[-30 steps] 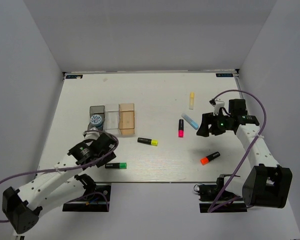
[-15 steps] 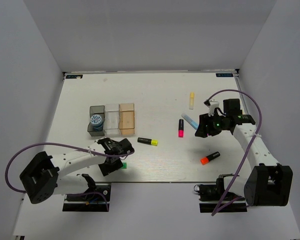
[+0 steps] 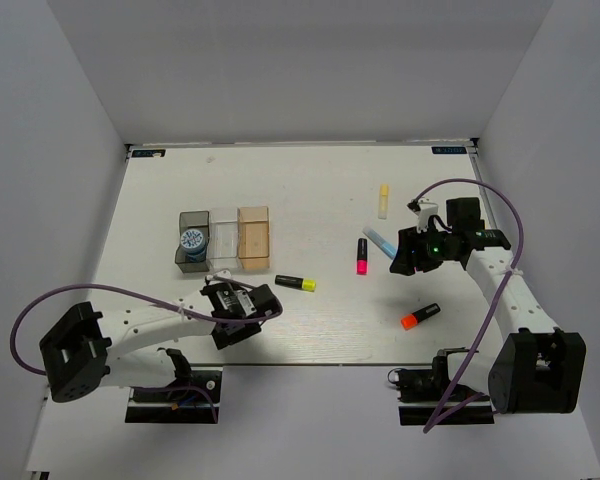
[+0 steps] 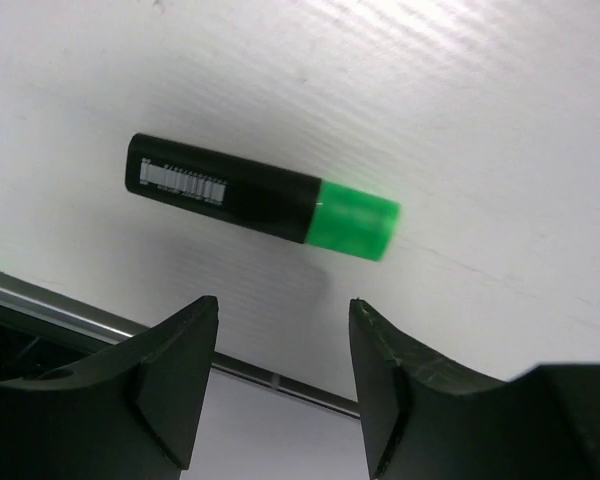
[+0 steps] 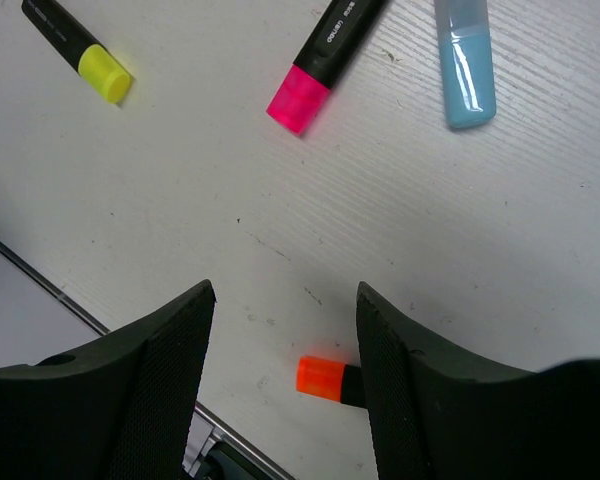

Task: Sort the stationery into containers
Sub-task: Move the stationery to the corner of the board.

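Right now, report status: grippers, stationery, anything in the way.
Left gripper open, above green highlighter, not gripping. Right gripper open, empty. Roll in dark grey box; six highlighters unsorted. Nothing blocking the green one.

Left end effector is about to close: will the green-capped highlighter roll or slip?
Probably rigid: the green-capped highlighter looks like hard plastic. Its barrel seems rounded and lies flat on the table, so a one-sided nudge may roll it. The smooth body might slip as the open left end effector closes.
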`<action>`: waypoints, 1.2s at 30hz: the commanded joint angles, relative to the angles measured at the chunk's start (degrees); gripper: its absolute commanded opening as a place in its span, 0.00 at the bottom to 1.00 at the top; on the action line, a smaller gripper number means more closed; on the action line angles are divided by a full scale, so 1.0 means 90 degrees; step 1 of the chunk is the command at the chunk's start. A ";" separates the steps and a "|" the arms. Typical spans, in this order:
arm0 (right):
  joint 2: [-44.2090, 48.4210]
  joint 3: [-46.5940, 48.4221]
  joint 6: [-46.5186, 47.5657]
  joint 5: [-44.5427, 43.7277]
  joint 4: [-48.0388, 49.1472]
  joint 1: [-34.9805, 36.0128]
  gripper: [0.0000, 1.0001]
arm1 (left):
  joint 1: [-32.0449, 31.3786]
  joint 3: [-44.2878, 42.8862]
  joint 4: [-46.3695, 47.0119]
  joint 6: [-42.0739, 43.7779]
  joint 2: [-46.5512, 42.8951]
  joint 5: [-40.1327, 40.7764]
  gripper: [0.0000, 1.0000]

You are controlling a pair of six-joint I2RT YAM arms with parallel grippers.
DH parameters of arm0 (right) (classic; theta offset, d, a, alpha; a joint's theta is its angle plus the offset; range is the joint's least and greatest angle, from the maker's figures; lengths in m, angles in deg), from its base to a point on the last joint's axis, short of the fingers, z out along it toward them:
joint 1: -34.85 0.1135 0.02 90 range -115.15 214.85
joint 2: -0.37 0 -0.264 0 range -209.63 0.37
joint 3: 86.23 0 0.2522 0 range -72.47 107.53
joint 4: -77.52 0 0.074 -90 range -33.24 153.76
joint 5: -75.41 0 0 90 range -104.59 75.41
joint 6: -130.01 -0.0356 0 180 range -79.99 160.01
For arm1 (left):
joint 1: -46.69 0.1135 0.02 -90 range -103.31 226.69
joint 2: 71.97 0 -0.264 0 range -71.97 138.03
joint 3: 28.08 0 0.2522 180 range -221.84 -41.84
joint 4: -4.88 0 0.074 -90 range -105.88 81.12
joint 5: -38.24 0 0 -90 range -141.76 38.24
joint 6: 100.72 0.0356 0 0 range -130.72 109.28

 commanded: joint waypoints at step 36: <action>0.0066 0.0145 0.0067 0.0118 0.0049 -0.0007 0.64 | 0.1190 -0.1618 -0.0218 0.7166 0.0307 -0.0979 0.71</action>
